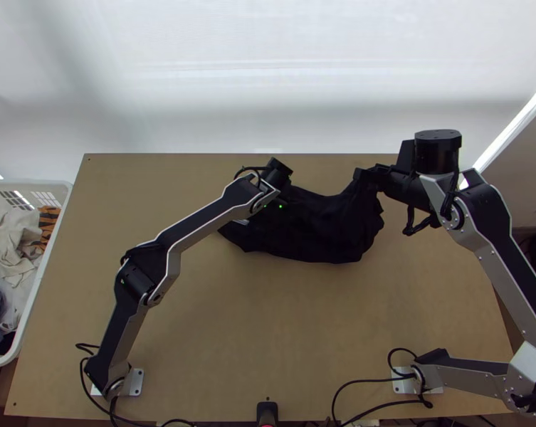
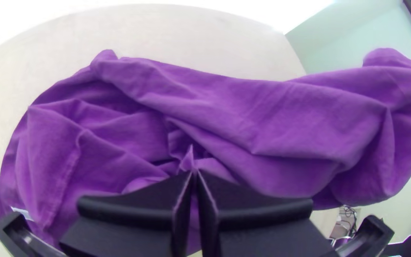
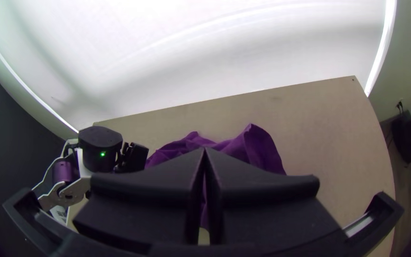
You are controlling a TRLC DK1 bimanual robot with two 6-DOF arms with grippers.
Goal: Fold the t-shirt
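T-shirt [image 1: 314, 228] bunched on bench [image 1: 268, 320], far half, R end raised. L end effector [image 2: 192, 173] closed, pinching a fold; R end effector [image 3: 205, 151] closed on raised part. Rec.: tension gently, keep grips level, lower flat before folding. Long axis approx. L–R; collar dir. can't tell.

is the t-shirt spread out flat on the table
No, the t-shirt is bunched in folds, with one end raised at the right gripper.

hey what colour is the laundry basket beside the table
The laundry basket is white; it shows best in the top view, at the left edge.
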